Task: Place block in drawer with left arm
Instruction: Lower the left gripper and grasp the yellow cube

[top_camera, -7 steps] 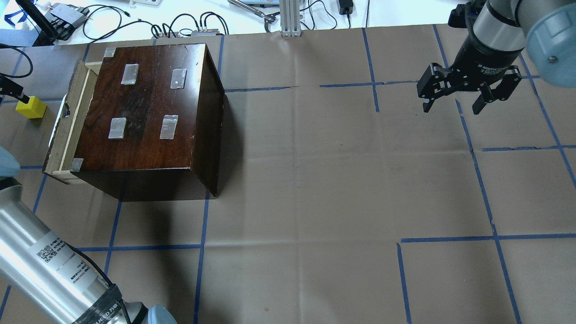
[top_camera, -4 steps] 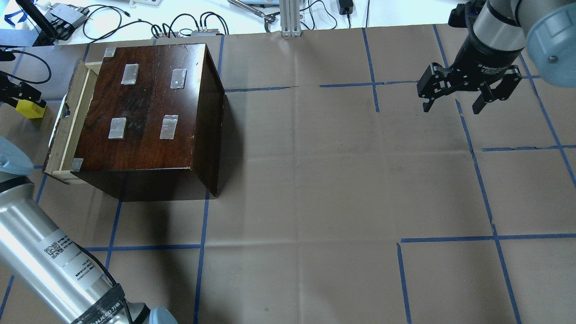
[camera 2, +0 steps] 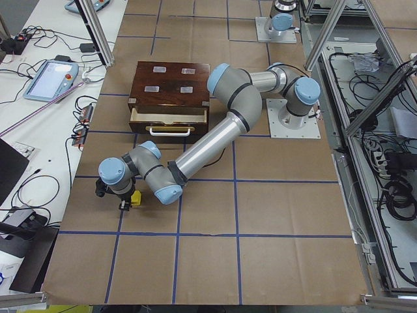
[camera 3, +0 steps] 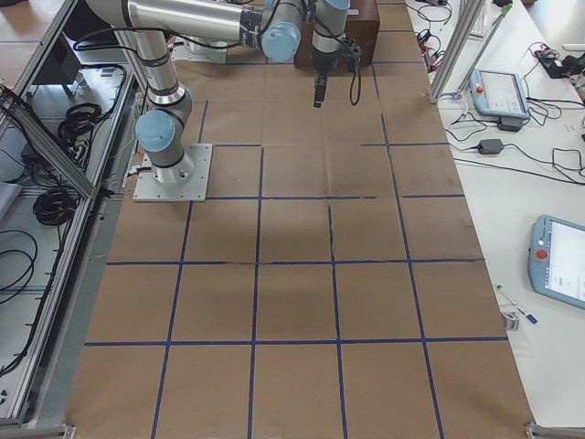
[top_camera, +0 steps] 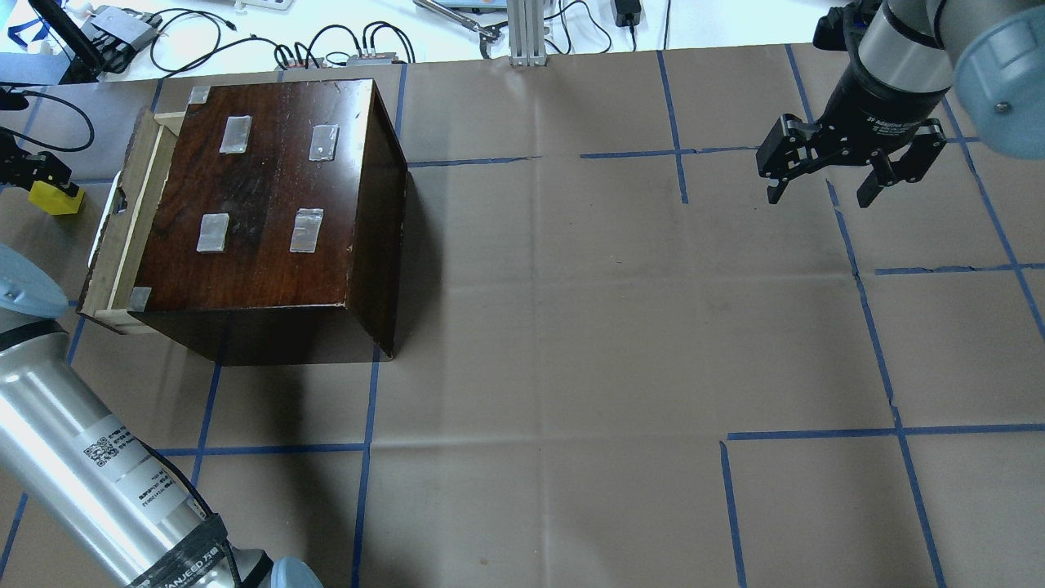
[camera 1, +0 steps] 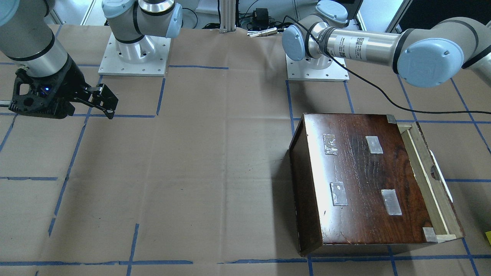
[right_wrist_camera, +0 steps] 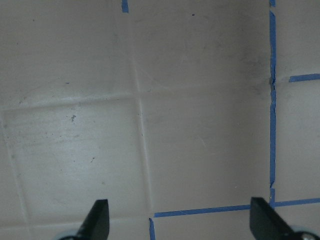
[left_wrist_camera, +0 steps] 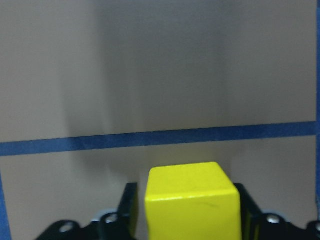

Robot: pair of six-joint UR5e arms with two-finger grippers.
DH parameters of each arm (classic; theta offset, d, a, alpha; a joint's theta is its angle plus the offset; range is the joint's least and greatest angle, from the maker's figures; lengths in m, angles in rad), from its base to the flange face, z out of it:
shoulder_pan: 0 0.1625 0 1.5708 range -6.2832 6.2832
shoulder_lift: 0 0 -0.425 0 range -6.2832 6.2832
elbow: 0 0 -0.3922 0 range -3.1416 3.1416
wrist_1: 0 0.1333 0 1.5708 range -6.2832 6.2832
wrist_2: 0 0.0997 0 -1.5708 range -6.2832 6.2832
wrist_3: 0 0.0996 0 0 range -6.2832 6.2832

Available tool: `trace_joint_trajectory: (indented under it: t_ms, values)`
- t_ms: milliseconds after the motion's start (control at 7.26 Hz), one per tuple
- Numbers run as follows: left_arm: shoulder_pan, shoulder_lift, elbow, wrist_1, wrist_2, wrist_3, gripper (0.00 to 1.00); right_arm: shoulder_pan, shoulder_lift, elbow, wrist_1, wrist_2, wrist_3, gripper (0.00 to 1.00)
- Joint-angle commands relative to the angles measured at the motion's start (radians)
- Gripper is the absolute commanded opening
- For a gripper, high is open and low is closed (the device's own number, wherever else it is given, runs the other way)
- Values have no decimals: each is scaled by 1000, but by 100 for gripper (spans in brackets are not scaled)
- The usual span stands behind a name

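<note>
Yellow block (left_wrist_camera: 192, 199) within left gripper (left_wrist_camera: 188, 212) (centred)

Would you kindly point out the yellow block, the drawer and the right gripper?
yellow block (left_wrist_camera: 192, 202): left wrist view, its front face.
drawer (top_camera: 108, 261): overhead view, its pale-wood front board.
right gripper (top_camera: 818, 200): overhead view, midway between its fingertips.

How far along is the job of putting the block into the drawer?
Done: the drawer stands pulled out of the cabinet. In hand: the jaws of the left arm are closing on both sides of the block, out in front of the drawer. Left: lift the block, carry it over the drawer and release it inside.
</note>
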State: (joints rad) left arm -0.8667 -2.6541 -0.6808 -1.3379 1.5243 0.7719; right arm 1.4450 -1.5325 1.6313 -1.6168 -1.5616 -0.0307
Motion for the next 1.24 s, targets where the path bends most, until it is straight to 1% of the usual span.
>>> trace_joint_trajectory:
  t_ms: [0,138,275,551,688,826,964,1101]
  values:
    - [0,9,3,-12,39,1,24,0,0,1,0,0,0,100]
    - [1,25,3,-36,37,3,22,0,0,-1,1,0,0,100]
    - [5,86,-9,-85,36,10,22,0,0,-1,0,0,0,100]
    - [9,239,-93,-197,37,32,22,0,0,1,0,0,2,100]
    - [9,323,-179,-202,36,32,22,0,0,1,0,0,0,100]
    - [8,414,-292,-187,36,26,22,0,0,-1,0,0,0,100]
    - [6,493,-383,-182,34,12,22,0,0,-1,0,0,0,100]
    - [0,563,-451,-184,36,-14,22,0,0,1,0,0,0,100]
